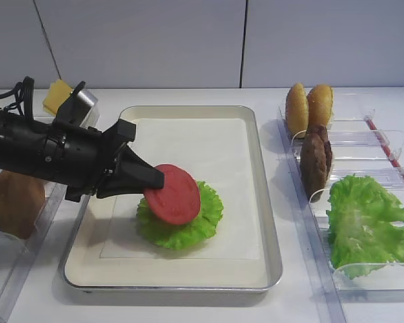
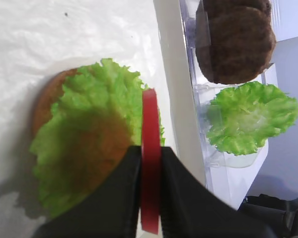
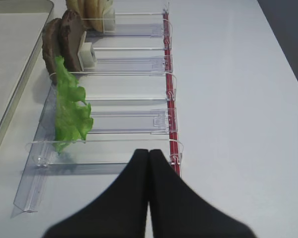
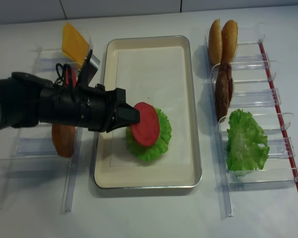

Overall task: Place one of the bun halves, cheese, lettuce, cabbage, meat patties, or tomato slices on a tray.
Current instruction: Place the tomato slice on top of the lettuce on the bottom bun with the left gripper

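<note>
- White tabletop around the tray (image 1: 273, 229).
- Left gripper (image 1: 155, 180) clamped on tomato slice (image 1: 173, 194), tilted above tray's lettuce (image 1: 188, 229), likely for laying flat.
- Right gripper (image 3: 149, 153) closed, empty, right of tray.

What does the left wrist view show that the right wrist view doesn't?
Only the left wrist: the left gripper shut on a tomato slice above lettuce on a bun half. Only the right wrist: bun halves at the rack's far end. Both: the right gripper, meat patties and a racked lettuce leaf.
</note>
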